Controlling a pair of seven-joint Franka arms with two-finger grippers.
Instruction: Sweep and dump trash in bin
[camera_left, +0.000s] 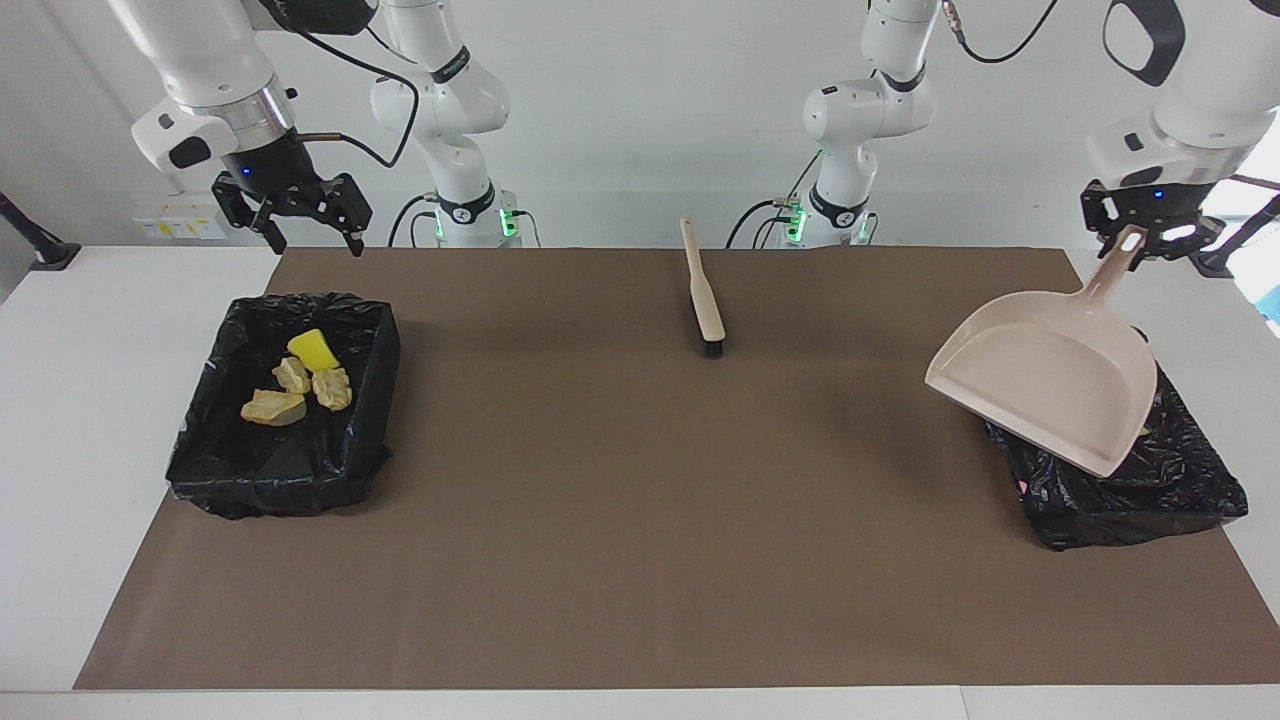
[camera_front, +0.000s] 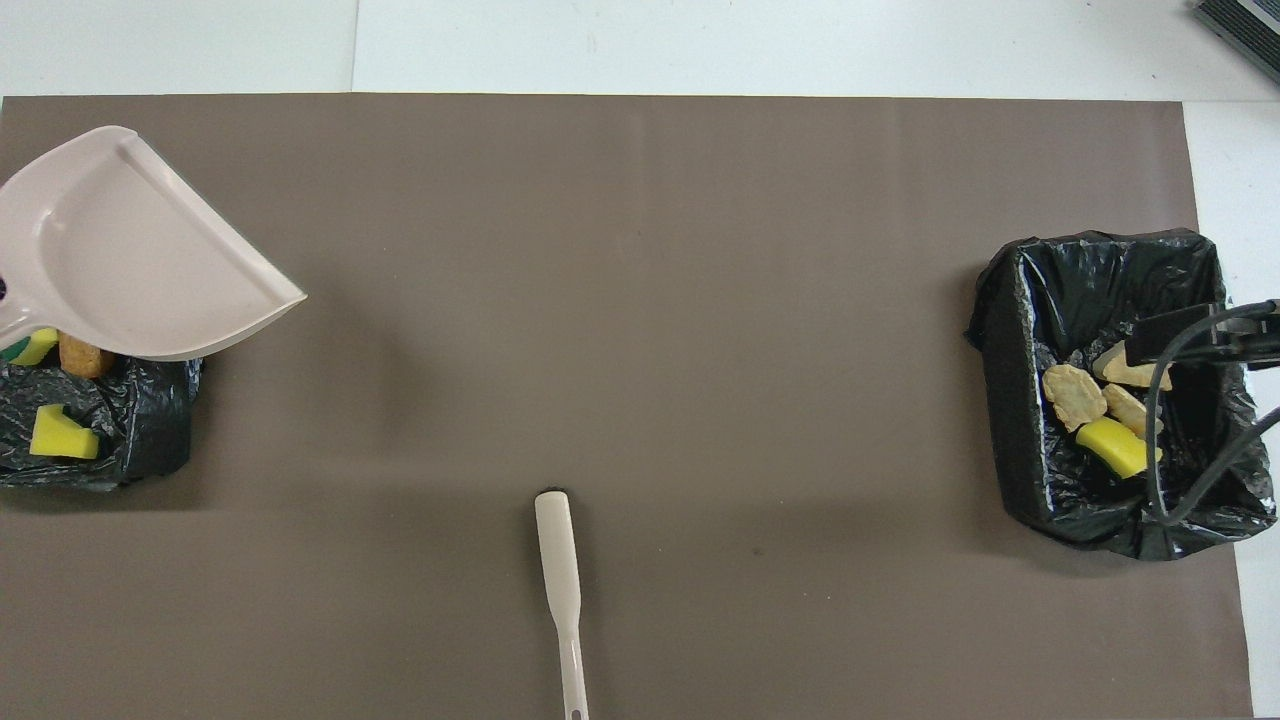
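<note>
My left gripper (camera_left: 1138, 238) is shut on the handle of the beige dustpan (camera_left: 1050, 385), which hangs tilted over a black-lined bin (camera_left: 1130, 500) at the left arm's end. The dustpan (camera_front: 130, 250) looks empty. In that bin (camera_front: 140, 430) lie a yellow sponge bit (camera_front: 62, 435), an orange-brown lump (camera_front: 85, 355) and a green-yellow bit (camera_front: 35, 347). My right gripper (camera_left: 312, 238) is open and empty, raised over the other black-lined bin (camera_left: 270, 490) at the right arm's end. That bin holds a yellow sponge (camera_left: 313, 349) and three beige lumps (camera_left: 272, 407).
A beige hand brush (camera_left: 703, 300) with dark bristles lies on the brown mat (camera_left: 620, 520) near the robots, midway between the arms; it also shows in the overhead view (camera_front: 560, 590). The right arm's cable (camera_front: 1170, 480) hangs over its bin (camera_front: 1010, 400).
</note>
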